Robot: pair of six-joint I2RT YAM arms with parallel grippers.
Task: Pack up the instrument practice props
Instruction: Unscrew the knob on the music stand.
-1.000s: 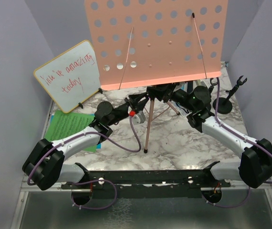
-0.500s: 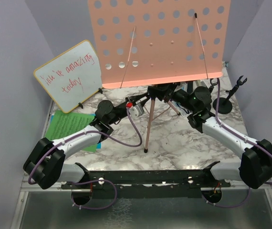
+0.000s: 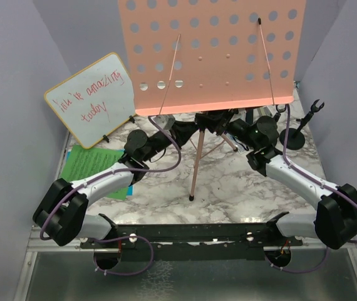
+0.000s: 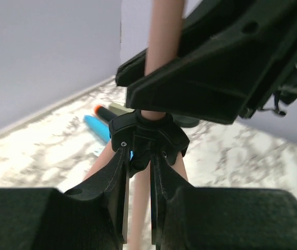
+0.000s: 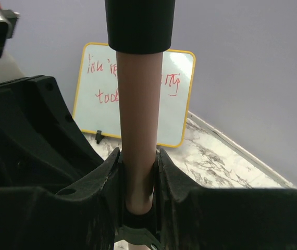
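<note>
Pink stand [image 5: 140,125] inside right end effector [image 5: 138,162]

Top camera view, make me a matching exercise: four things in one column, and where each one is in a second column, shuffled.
1 whiteboard
2 green music sheet
3 mic holder
4 pink music holder

A flat on the table, partly under the left arm
B standing at the table's far right
C propped up at the far left
D centre, gripped by left tool and right tool

Pairs: 1-C, 2-A, 3-B, 4-D
</note>
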